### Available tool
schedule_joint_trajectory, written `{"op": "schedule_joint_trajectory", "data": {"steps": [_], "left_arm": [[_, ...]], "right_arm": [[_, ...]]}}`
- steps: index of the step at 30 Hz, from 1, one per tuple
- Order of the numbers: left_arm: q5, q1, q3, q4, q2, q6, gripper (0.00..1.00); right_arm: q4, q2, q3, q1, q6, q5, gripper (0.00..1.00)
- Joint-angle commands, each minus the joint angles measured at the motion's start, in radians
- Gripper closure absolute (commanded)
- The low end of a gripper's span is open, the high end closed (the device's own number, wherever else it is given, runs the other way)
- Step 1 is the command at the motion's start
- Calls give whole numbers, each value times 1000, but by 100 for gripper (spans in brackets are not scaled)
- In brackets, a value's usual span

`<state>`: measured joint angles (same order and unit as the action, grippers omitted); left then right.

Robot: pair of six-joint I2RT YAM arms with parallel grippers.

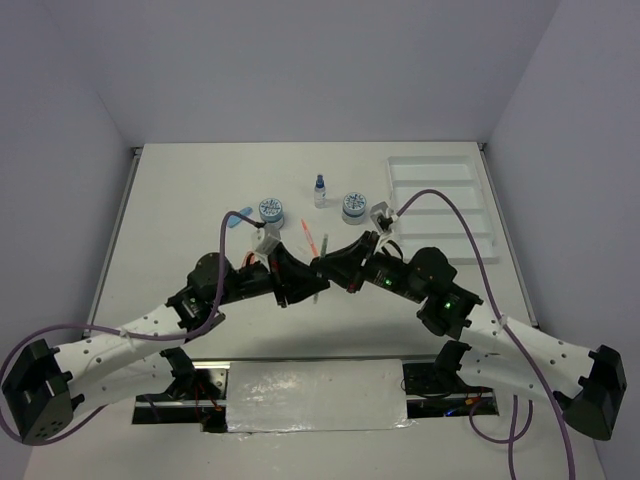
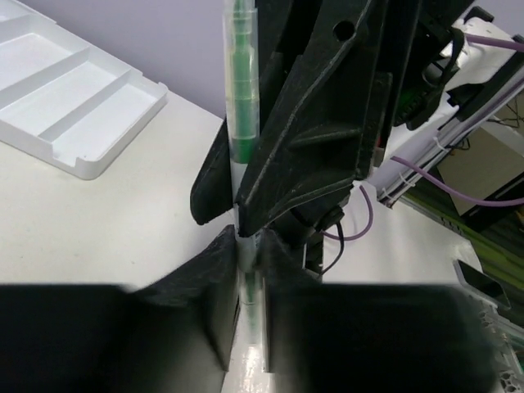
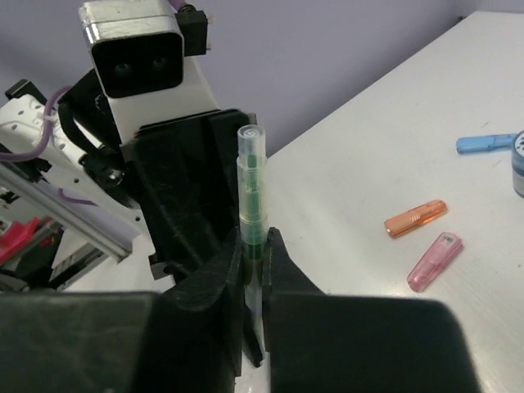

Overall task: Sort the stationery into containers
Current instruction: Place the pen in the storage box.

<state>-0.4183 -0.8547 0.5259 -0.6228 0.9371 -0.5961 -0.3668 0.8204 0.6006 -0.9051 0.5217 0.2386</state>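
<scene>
Both grippers meet at the table's middle and the right is shut on the thin green pen [image 1: 323,246] while the left is opening to let it go. In the left wrist view the pen [image 2: 242,106] stands upright in a clear barrel, low between my left gripper's opening jaws, with the right gripper's black body just behind. In the right wrist view the pen [image 3: 252,184] is clamped by my right gripper [image 3: 255,255]. My left gripper [image 1: 303,280] and right gripper [image 1: 343,266] face each other. The white divided tray [image 1: 440,205] lies at the far right, apart from both.
An orange-red pen [image 1: 308,238], two round jars [image 1: 270,210] [image 1: 354,206], a blue-capped bottle [image 1: 320,190] and a blue piece [image 1: 233,220] lie beyond the grippers. Orange [image 3: 416,218] and pink [image 3: 435,260] pieces lie on the table. The tray's corner [image 2: 90,160] shows on the left.
</scene>
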Motion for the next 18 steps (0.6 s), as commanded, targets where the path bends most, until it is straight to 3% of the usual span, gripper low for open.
{"op": "schedule_joint_trajectory", "data": {"steps": [1, 2, 3, 5, 6, 9, 11, 13, 14, 18], "left_arm": [[35, -6, 63, -43, -1, -5, 64], [48, -6, 75, -23, -3, -4, 47], [68, -6, 83, 6, -6, 1, 2], [151, -6, 101, 142, -14, 15, 1], [192, -6, 126, 208, -18, 25, 1], [457, -4, 173, 516, -34, -16, 1], [678, -6, 213, 776, -46, -57, 1], [784, -6, 239, 927, -63, -135, 1], [815, -6, 253, 1022, -70, -154, 1], [733, -7, 249, 1086, -150, -140, 1]], "right_arm": [[-15, 22, -2, -5, 4, -40, 100], [5, 25, -1, -2, 3, -118, 100], [59, 25, 4, 5, 4, -174, 100], [139, 10, 27, 31, 29, -322, 100], [238, -7, 36, 76, 85, -499, 100], [444, -42, 50, 207, 297, -733, 100], [488, -55, 25, 368, 409, -768, 100], [512, -38, 15, 479, 448, -827, 100], [528, -21, 19, 514, 483, -844, 100], [629, 132, 65, 658, 569, -917, 100]]}}
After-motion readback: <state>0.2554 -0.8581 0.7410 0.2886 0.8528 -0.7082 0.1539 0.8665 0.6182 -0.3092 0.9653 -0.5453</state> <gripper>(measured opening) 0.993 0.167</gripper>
